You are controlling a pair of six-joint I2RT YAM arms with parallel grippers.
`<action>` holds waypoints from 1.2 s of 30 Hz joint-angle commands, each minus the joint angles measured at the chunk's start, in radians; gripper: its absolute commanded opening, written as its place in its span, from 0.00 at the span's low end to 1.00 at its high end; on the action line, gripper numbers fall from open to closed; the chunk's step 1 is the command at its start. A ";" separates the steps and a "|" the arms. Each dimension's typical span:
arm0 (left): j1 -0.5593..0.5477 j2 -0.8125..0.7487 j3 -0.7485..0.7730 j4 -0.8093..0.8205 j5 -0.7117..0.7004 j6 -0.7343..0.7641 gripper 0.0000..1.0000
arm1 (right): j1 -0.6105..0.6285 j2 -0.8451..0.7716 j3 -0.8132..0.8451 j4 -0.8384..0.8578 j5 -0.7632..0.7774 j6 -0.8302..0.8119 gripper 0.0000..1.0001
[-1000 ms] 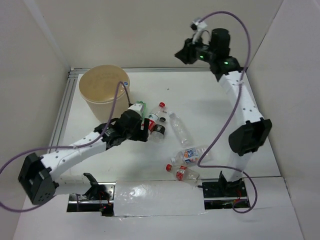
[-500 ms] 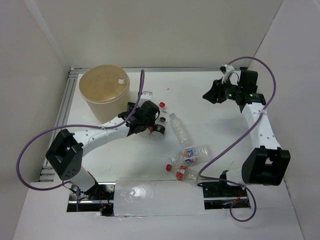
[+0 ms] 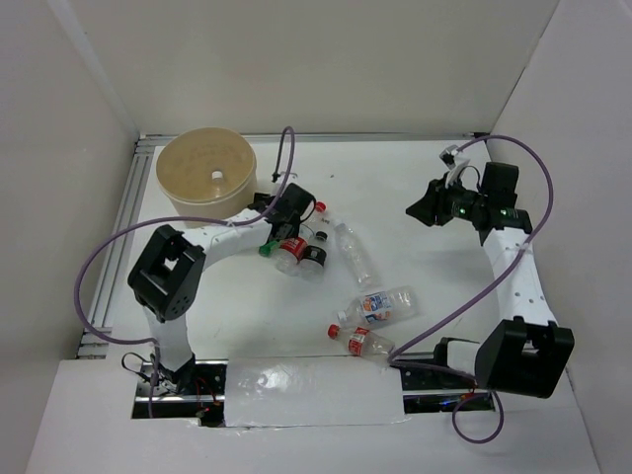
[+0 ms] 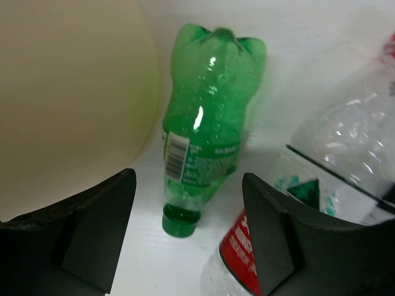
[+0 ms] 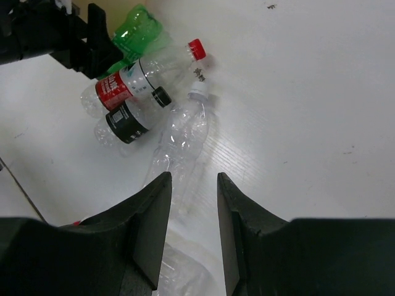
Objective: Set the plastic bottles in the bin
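A green bottle point(image 4: 207, 123) lies on the table beside the tan bin point(image 4: 68, 92), cap toward me. My left gripper point(image 4: 185, 228) is open, one jaw on each side of the cap without touching it. A red-labelled bottle point(image 4: 247, 253) lies against the right jaw. From above, the left gripper point(image 3: 279, 229) hovers over the cluster of bottles next to the bin point(image 3: 173, 197). My right gripper point(image 5: 193, 179) is open and empty, high above bare table to the right of a clear bottle point(image 5: 182, 135). In the top view the right gripper point(image 3: 420, 210) hangs at the right.
Near the front of the table lie a blue-white labelled bottle point(image 3: 380, 304) and another red-labelled bottle point(image 3: 360, 341). A dark-labelled bottle point(image 3: 312, 255) lies in the cluster. A small white object point(image 3: 215, 178) sits inside the bin. White walls enclose the table.
The left arm has moved forward, away from its base, and its gripper now sits over the bottle cluster. The green bottle's cap shows on the table. The right arm came down from the back wall.
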 commanded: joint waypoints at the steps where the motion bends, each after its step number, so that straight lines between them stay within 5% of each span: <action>1: 0.034 0.040 0.068 -0.008 0.001 0.023 0.82 | -0.016 -0.058 -0.027 0.000 -0.036 -0.021 0.43; 12: 0.054 0.154 0.032 -0.008 0.179 0.072 0.71 | -0.016 -0.089 -0.106 0.020 -0.017 -0.002 0.49; 19: -0.018 0.005 -0.022 0.046 0.226 0.104 0.19 | -0.006 -0.098 -0.134 -0.025 -0.008 -0.076 0.50; 22: -0.073 -0.125 0.019 0.046 0.235 0.118 0.18 | 0.074 -0.074 -0.134 -0.086 -0.007 -0.134 0.74; 24: -0.105 -0.191 0.067 0.037 0.245 0.129 0.18 | 0.131 -0.029 -0.125 -0.108 0.062 -0.147 1.00; 30: -0.159 -0.385 0.341 -0.065 0.190 0.141 0.16 | 0.213 0.100 -0.077 -0.072 0.202 -0.075 1.00; 36: 0.026 -0.494 0.363 -0.109 0.081 0.097 0.23 | 0.329 0.184 -0.067 0.024 0.355 0.028 0.99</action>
